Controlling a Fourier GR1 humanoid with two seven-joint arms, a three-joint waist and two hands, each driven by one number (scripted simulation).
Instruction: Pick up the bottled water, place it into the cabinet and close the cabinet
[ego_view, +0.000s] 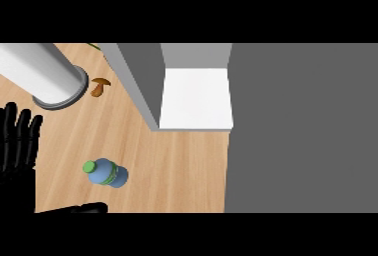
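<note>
Our left hand (18, 142) sits at the left edge of the frame, fingers straight and holding nothing; our right hand does not show. The bottled water (105, 173) stands on the desk (177, 170) at lower left, near that hand but apart from it. The cabinet (196, 100) is open at upper centre. To grasp well, we should bring the palm sideways against the bottle's body, below its green cap, and curl round it before lifting.
</note>
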